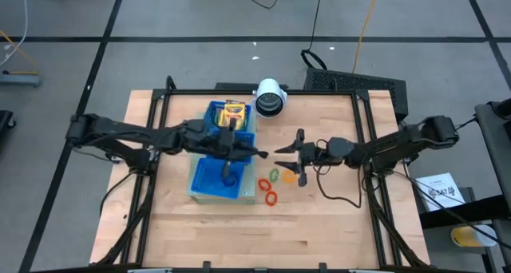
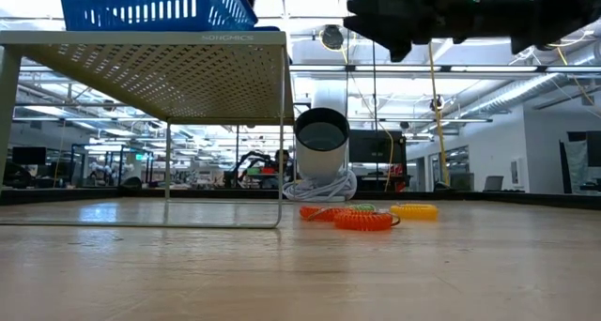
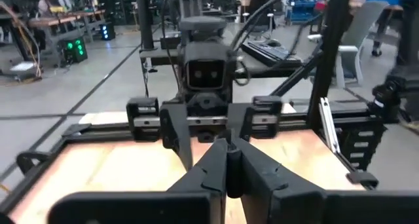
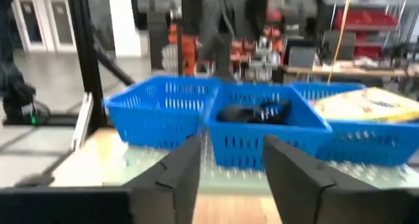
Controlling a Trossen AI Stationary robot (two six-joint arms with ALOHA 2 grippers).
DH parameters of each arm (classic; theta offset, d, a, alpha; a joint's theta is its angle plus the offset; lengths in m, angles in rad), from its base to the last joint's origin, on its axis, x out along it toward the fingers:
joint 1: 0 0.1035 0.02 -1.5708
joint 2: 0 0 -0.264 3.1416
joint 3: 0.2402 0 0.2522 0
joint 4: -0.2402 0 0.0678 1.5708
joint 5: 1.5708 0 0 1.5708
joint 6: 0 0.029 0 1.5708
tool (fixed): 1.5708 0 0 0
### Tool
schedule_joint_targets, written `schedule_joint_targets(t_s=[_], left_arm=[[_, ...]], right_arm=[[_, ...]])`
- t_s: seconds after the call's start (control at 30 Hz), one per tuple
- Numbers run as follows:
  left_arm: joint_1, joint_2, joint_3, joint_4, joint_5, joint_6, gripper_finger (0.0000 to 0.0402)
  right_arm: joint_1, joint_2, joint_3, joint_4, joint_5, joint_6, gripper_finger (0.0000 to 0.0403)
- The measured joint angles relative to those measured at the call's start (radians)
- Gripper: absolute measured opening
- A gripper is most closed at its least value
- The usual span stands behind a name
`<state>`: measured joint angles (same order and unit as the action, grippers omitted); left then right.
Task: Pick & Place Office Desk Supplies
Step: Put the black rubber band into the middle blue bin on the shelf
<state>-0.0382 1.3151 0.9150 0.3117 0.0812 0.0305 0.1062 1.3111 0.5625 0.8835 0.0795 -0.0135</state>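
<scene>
The coiled rings, red, orange and green, lay loose on the wooden table just beside the blue three-compartment tray, under the right gripper. Its fingers stood parted, holding nothing. The left gripper, fingers pressed together and seemingly empty, pointed at it. Judging by this, the next ring awaited pickup: the right gripper would need to descend.

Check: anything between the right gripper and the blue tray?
In the right wrist view, only bare table between the right gripper and the tray; the rings lie off to the side in the high view.
</scene>
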Motion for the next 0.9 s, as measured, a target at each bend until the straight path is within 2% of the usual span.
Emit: schedule_joint_targets(t_s=[0.1, 0.2, 0.3, 0.43, 0.63, 0.9], left_arm=[[-0.006, -0.083, -0.002, -0.103, 0.001, 0.046, 0.0011], [-0.004, -0.151, -0.034, -0.157, -0.015, 0.049, 0.0013], [0.005, -0.214, -0.105, -0.157, -0.053, 0.035, 0.002], [0.031, -0.284, -0.23, -0.117, -0.058, -0.024, 0.0008], [0.057, -0.324, -0.341, -0.05, -0.098, -0.115, 0.003], [0.058, -0.329, -0.345, -0.015, -0.173, -0.18, 0.0042]], right_arm=[[0.0, -0.057, 0.0, -0.114, -0.001, 0.002, 0.0178], [0.0, -0.09, 0.0, -0.19, -0.002, 0.003, 0.0188], [0.0, -0.101, 0.0, -0.225, -0.002, 0.027, 0.0189], [0.0, -0.102, 0.0, -0.248, -0.002, 0.029, 0.0185], [0.0, -0.102, 0.0, -0.247, -0.002, 0.029, 0.0181], [0.0, -0.102, 0.0, -0.258, -0.002, 0.029, 0.0183]])
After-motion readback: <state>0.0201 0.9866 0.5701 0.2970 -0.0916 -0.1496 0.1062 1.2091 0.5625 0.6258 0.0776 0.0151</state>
